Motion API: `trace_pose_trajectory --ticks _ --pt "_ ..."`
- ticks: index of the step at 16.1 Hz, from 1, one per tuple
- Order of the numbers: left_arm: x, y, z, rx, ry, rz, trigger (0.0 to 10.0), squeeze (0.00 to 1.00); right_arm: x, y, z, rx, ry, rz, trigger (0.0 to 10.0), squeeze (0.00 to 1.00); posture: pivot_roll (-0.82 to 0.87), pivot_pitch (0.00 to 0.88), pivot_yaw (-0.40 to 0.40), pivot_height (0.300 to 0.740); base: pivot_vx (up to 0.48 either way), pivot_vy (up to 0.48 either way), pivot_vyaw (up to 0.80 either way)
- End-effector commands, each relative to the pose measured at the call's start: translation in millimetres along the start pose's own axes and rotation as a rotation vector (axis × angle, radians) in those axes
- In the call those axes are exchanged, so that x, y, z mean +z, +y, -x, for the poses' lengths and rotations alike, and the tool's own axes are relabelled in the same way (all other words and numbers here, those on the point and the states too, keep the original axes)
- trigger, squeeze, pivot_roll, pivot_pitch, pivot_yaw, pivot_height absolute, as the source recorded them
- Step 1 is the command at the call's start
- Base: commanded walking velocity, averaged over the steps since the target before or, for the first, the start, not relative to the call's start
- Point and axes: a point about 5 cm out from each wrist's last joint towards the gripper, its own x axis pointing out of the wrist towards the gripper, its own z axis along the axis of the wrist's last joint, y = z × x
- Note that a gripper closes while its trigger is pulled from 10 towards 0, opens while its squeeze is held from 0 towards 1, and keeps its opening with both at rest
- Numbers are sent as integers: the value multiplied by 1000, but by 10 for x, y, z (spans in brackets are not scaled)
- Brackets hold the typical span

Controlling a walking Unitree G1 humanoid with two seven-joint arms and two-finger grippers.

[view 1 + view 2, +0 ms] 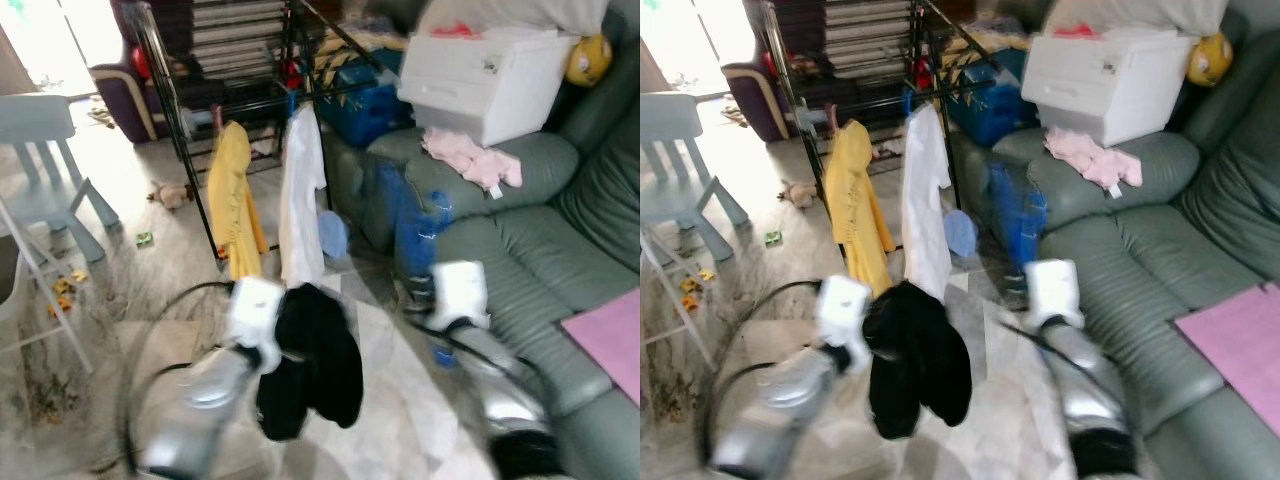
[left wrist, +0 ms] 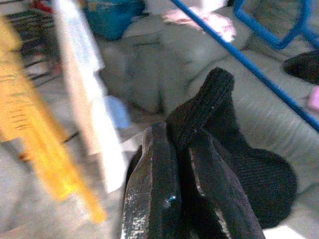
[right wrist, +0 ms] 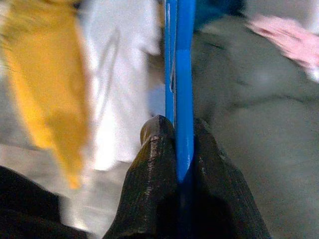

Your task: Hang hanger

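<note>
Step in hand, as you can judge it: carry phase, garment not yet on hanger, hanger not yet on rack.

L gripper [image 2: 172,149]: fingers pinched narrow on a fold of the black garment [image 1: 315,360], which droops below the wrist at approx 6 o'clock of the head view. Grip looks small, a bunch of knit only, so it could slip if you swing fast.

R gripper [image 3: 175,139]: fingers closed tight on the blue hanger [image 3: 178,69], bar running straight out between the fingers. In head view the hanger [image 1: 410,225] is a blurred blue shape just above the R wrist, approx 3 o'clock of frame centre, in front of the green sofa [image 1: 520,250].

Drying rack [image 1: 190,110] stands at 11–12 o'clock, black frame. Yellow garment [image 1: 235,200] and white garment [image 1: 300,200] already hang on its near side, close beside each other.

Next move, your call: bring the two grippers together, feed a hanger end into the garment neck, then lift hook to the rack bar. Hook end not clear in these frames; check it before you lift.

Room/edges:
- Sofa arm close at R, approx 3 o'clock. Little swing room for the R elbow.
- White storage box [image 1: 490,75] sits on the sofa at 1 o'clock, pink cloth [image 1: 470,160] just under it.
- Pale blue chair [image 1: 45,170] at 9 o'clock, well apart.
- Floor between you and rack open except small toys at 9–10 o'clock.
- Free rack bar beside white garment: can't tell, blur.
</note>
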Motion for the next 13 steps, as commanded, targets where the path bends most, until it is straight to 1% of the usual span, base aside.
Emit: trace_pose_trajectory --ticks 1,3,4,5,6,8,9,10,11,12,13 --pt "126 -53 -25 -18 -62 -17 10000 0 8 -107 11 -30 -4 9 10000 0 -69 0 42 740 0 0 0" --pt "133 -56 -27 -24 -65 -21 10000 0 6 -108 11 -30 -3 10 10000 0 -70 0 41 740 0 0 0" --pt "139 -61 -27 -38 -67 -38 10000 0 5 -109 11 -30 -2 10 10000 0 -70 0 41 740 0 0 0" --pt "151 -33 -29 -75 -67 -114 10000 0 6 -110 6 -30 -1 12 10000 0 -72 0 39 740 0 0 0" --pt "167 8 -36 -90 -68 -158 10000 0 10 -111 2 -30 -1 15 10000 0 -72 0 40 740 0 0 0" --pt "249 146 -77 -103 -80 -304 10000 0 27 -138 -9 -30 3 30 10000 0 -74 0 44 740 0 0 0" --pt "342 263 -140 -82 -97 -425 10000 0 40 -182 -13 -27 14 50 10000 0 -77 0 47 740 0 0 0" --pt "383 312 -174 -65 -103 -476 10000 0 39 -201 -16 -24 24 58 10000 0 -81 0 51 740 0 0 0" --pt "489 396 -251 -29 -133 -609 10000 0 42 -240 -22 1 48 81 10000 0 -90 0 60 740 0 0 0" --pt "553 462 -319 5 -142 -698 10000 0 71 -271 -31 34 57 115 10000 0 -100 0 70 740 0 0 0" --pt "584 527 -370 45 -135 -710 10000 0 126 -309 -39 48 45 134 10000 0 -106 0 77 740 0 0 0"
